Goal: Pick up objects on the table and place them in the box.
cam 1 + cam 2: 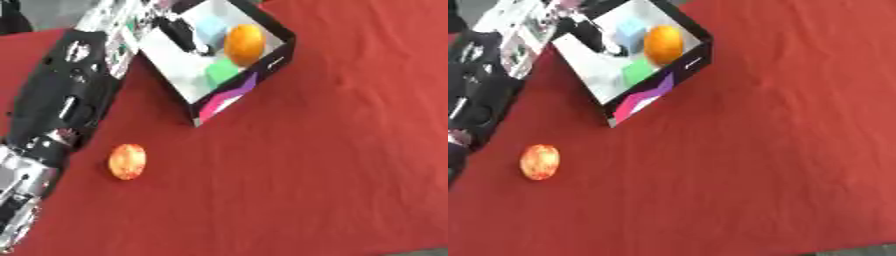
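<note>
In the left eye view, the left arm (pixel 66 100) is showing almost whole, running up the left edge of the red worktop (pixel 332 175) from the near-left corner toward the box (pixel 232 95) at the far-left part. The left robot hand (pixel 179 31) is reaching over the box's rim, dark fingers hanging inside above the white floor; I cannot tell whether they are spread or pinching anything. An orange (pixel 245 44), a green block (pixel 222 71) and a pale blue block (pixel 210 27) are lying in the box.

In the right eye view, the arm is mostly cropped away at the left edge. A red-orange fruit (pixel 539 161) is lying on the worktop near its left edge, well apart from the box.
</note>
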Controlling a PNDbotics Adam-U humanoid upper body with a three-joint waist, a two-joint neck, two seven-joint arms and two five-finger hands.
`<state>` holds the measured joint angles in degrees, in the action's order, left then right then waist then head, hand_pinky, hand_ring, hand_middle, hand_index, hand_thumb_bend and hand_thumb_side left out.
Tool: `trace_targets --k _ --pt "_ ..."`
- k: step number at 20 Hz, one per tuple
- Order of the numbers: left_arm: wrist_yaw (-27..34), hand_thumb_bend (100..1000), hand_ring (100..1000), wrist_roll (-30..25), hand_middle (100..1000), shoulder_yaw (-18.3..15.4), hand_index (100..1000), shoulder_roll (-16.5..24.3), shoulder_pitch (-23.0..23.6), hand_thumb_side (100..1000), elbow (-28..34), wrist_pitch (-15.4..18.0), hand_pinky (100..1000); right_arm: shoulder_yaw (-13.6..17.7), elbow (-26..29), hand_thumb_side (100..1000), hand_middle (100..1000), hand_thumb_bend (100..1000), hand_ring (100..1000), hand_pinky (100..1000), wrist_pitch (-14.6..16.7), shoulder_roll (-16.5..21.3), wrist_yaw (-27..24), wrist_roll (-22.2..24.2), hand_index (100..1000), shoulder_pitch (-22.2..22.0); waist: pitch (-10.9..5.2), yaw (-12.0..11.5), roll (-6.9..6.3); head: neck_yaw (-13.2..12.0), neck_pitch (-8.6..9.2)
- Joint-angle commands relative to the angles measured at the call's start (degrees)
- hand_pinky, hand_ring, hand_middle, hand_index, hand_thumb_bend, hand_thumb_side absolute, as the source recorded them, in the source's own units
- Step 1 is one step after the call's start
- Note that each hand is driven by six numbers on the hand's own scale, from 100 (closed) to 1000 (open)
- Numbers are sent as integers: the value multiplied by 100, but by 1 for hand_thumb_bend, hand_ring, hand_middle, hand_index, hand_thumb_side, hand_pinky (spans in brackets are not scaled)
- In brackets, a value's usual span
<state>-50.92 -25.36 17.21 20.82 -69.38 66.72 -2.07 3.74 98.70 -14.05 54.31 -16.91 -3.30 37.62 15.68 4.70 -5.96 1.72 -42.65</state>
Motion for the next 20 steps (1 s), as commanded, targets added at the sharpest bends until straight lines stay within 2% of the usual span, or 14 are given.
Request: trace_targets --k 1,5,8,15,17,18,19,20 --pt "1013 499 784 -434 760 64 879 733 -210 387 744 -227 858 123 48 433 723 555 770 919 21 315 -39 -72 815 20 -281 -41 60 143 -80" --pt "2179 497 783 -1003 759 257 879 1511 -154 401 1581 -608 857 125 67 434 724 554 770 918 29 393 -56 -86 815 -51 -352 -140 41 262 -139" --pt "2909 499 781 -1147 756 430 879 2152 155 408 2435 -944 858 126 64 434 723 557 769 918 23 426 -39 -83 815 -107 -373 -204 17 327 -146" --pt "4064 523 762 -967 737 639 877 3446 1384 413 4476 -1811 842 140 47 435 723 558 769 918 20 445 -9 -98 814 -154 -340 -247 17 384 -147" --pt "4317 524 752 -803 724 595 873 3680 1733 422 4712 -1883 838 142 52 435 723 558 769 918 20 434 -3 -102 814 -163 -319 -251 33 372 -147" --pt "4430 564 749 -688 720 564 872 3775 1907 385 4750 -1864 837 145 59 429 723 559 769 918 22 432 1 -104 814 -175 -308 -256 39 356 -147" --pt "4525 531 748 -571 719 535 871 3863 2087 434 4769 -1839 837 153 67 435 723 559 769 918 24 432 6 -110 814 -192 -296 -262 45 335 -147" --pt "4603 534 746 -464 718 513 871 3941 2258 445 4778 -1817 836 162 72 435 723 559 769 918 24 429 8 -120 814 -206 -286 -268 49 306 -147"
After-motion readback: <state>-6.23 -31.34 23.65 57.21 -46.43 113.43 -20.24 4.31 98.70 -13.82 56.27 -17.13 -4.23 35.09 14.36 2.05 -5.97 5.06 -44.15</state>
